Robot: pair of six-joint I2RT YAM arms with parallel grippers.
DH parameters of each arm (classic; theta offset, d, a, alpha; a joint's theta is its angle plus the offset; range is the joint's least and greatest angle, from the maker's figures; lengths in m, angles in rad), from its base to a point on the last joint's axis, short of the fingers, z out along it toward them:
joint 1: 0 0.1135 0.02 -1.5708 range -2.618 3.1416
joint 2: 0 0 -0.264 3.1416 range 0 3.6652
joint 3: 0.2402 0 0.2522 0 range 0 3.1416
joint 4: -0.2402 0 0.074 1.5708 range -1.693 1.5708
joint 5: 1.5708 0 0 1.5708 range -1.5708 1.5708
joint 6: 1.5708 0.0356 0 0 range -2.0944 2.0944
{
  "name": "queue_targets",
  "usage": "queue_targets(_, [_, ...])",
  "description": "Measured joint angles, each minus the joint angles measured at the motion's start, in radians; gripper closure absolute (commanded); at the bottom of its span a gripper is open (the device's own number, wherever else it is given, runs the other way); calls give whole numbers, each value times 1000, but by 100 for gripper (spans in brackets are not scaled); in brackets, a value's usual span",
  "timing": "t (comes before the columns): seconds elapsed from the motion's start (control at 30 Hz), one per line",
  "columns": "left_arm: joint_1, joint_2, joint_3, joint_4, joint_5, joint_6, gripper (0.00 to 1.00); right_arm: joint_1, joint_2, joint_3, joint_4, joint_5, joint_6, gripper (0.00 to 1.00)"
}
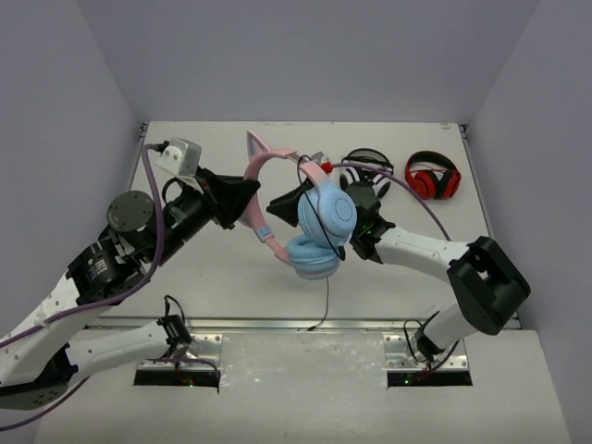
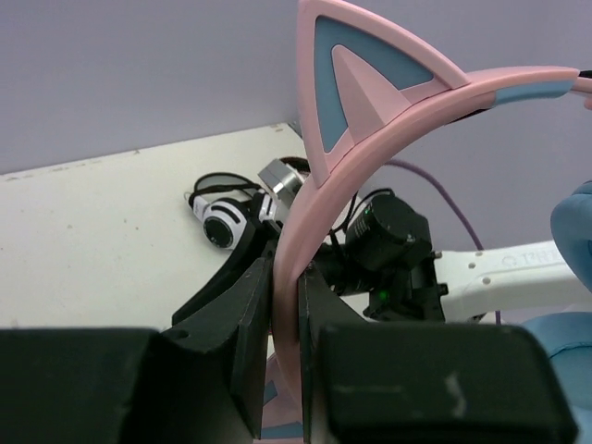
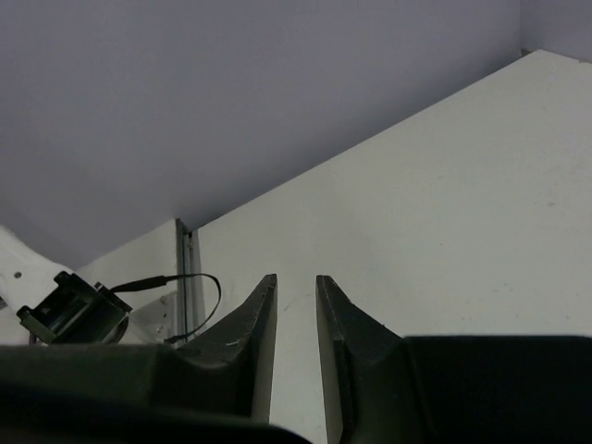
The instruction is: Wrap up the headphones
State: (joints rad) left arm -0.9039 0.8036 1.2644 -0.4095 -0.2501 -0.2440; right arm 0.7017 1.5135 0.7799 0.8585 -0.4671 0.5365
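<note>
Two claws meet above the desk [image 1: 231, 277]: the left claw [image 2: 287, 277] pinches the pink headband [image 2: 319, 208] of the headphones [image 1: 319, 217], held aloft with their black cable [image 1: 327, 296] dangling; the right claw [image 3: 296, 287], just beside the earcups, stands slightly parted.

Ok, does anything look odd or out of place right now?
The headphones hang tilted in the air, with the left gripper clamped on the pink headband. Their black cable dangles loose toward the near edge of the table, unwrapped. The right gripper has its jaws slightly apart, nothing between them.
</note>
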Motion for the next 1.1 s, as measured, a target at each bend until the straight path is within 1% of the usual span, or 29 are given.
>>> queue_targets(0.03, [0,0,14,-2,-20,-4,100,0,13,0,17,-10,11,78])
queue_targets(0.17, [0,0,72,-14,-95,-29,100,0,58,0,73,-44,57,78])
queue_targets(0.2, [0,0,85,-15,-117,-36,100,0,66,0,87,-52,69,87])
queue_targets(0.23, [0,0,96,-17,-142,-45,100,0,70,-2,105,-58,79,94])
queue_targets(0.27, [0,0,105,-20,-164,-51,100,0,70,-7,126,-63,95,99])
queue_targets(0.53, [0,18,121,-22,-376,-114,100,12,65,-117,195,-76,130,98])
queue_targets(0.7, [0,66,171,-26,-549,-131,100,68,29,-192,210,-71,128,98])
queue_targets(0.87, [0,159,241,22,-725,-71,100,146,-31,-216,186,-65,99,98])
queue_targets(1.03, [0,272,317,92,-889,14,100,230,-110,-216,93,-37,30,99])
queue_targets(1.1, [8,327,340,106,-927,41,100,255,-147,-216,53,-28,0,99])
